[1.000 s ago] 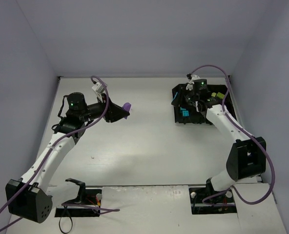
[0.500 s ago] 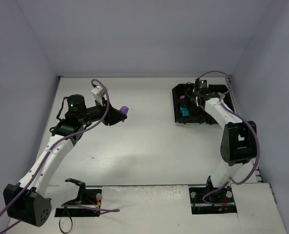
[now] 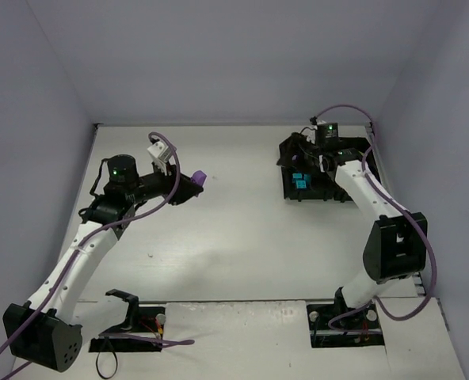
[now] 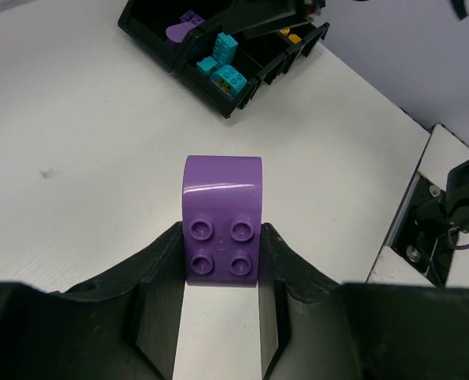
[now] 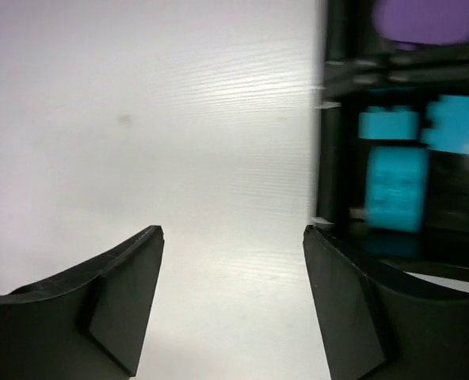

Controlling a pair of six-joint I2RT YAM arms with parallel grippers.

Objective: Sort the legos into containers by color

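My left gripper (image 3: 193, 184) is shut on a purple brick (image 3: 200, 179) with a rounded end and holds it above the table's left-middle. In the left wrist view the purple brick (image 4: 223, 218) sits stud-side up between the fingertips of my left gripper (image 4: 223, 241). The black divided tray (image 3: 291, 198) stands at the far right and holds cyan bricks (image 3: 299, 180). My right gripper (image 3: 300, 158) hangs open and empty over the tray's left edge. The right wrist view, blurred, shows my right gripper (image 5: 233, 233), the tray wall (image 5: 333, 142), cyan bricks (image 5: 397, 186) and a purple piece (image 5: 425, 17).
In the left wrist view the tray (image 4: 171, 67) lies ahead with cyan bricks (image 4: 219, 59), a purple oval (image 4: 181, 30) and a yellow piece (image 4: 291, 36). The right arm's base (image 4: 456, 206) is at the right. A black clamp (image 3: 123, 305) sits at the near edge.
My left gripper has drawn back a little toward the left with the purple brick. My right wrist has swung over the tray toward its far left side.
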